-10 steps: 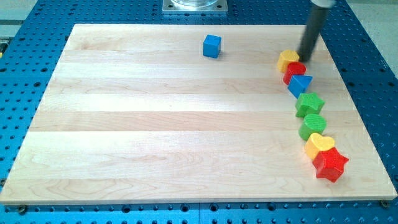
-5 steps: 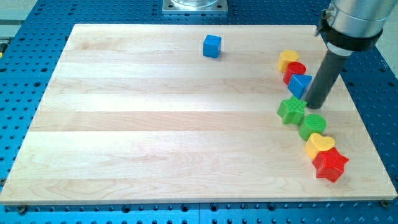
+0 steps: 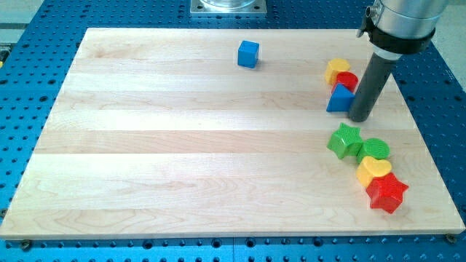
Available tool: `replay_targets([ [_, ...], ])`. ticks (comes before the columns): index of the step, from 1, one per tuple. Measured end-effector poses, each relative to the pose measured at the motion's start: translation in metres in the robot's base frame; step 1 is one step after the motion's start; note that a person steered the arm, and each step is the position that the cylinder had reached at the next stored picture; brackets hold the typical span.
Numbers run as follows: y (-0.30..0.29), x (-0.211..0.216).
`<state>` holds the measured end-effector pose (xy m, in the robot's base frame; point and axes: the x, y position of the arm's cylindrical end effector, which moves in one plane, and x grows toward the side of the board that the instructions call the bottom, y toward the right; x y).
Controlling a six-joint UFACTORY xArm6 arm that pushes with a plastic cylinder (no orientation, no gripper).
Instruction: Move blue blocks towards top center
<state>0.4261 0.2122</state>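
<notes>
Pale table (image 3: pixel 182 145): my tip (image 3: pixel 359 118) touches the blue triangle (image 3: pixel 338 100) from four o'clock, apparently placed for pushing it toward the blue cube (image 3: pixel 248 54); a dark rod fitted as end effector.

I see a pale wooden board (image 3: pixel 182 145), made of long planks with the grain running left to right, filling most of the view. It lies on a blue surface (image 3: pixel 36 102) dotted with a regular grid of small holes. At the view's top centre a grey metal plate (image 3: pixel 228 6) sits just beyond the board's edge. The light is even and bright.
</notes>
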Motion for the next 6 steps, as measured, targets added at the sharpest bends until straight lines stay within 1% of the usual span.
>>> replay_targets([
  [1, 0.001, -0.005],
  [2, -0.032, -0.013],
  [3, -0.107, -0.022],
  [4, -0.113, -0.025],
  [5, -0.097, -0.008],
  [6, -0.085, -0.029],
])
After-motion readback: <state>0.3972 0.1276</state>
